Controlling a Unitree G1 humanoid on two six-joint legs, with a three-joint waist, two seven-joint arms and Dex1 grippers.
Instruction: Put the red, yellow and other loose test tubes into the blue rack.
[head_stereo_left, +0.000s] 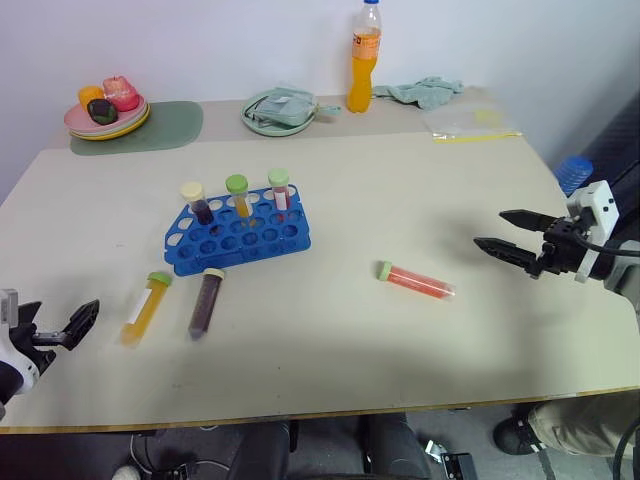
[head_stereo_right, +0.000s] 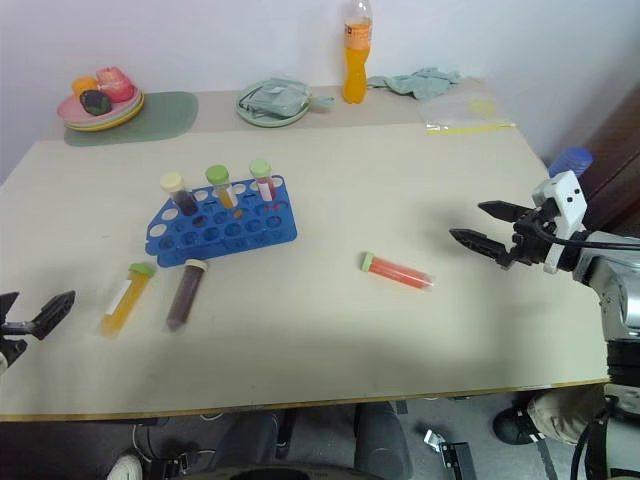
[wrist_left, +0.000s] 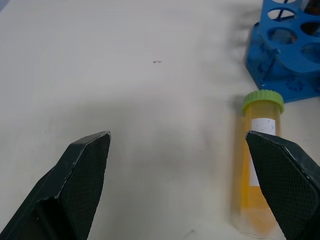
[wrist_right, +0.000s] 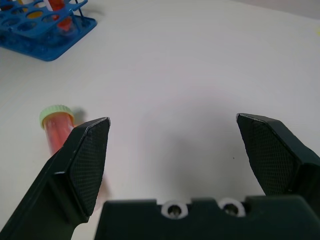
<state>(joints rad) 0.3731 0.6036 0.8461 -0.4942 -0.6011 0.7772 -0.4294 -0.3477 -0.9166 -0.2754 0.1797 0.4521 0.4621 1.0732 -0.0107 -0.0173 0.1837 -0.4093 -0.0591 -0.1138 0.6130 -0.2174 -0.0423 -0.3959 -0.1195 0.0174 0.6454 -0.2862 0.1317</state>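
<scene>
Three loose tubes lie on the table (head_stereo_left: 330, 200): the blue rack (head_stereo_left: 238, 236) stands centre-left, yellow tube (head_stereo_left: 147, 305) and purple tube (head_stereo_left: 206, 301) below it, red tube (head_stereo_left: 415, 281) centre-right. Right gripper (head_stereo_left: 505, 233) and left gripper (head_stereo_left: 75, 325) gape empty at frame edges.

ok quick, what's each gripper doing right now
left gripper: open, holding nothing
right gripper: open, holding nothing
</scene>
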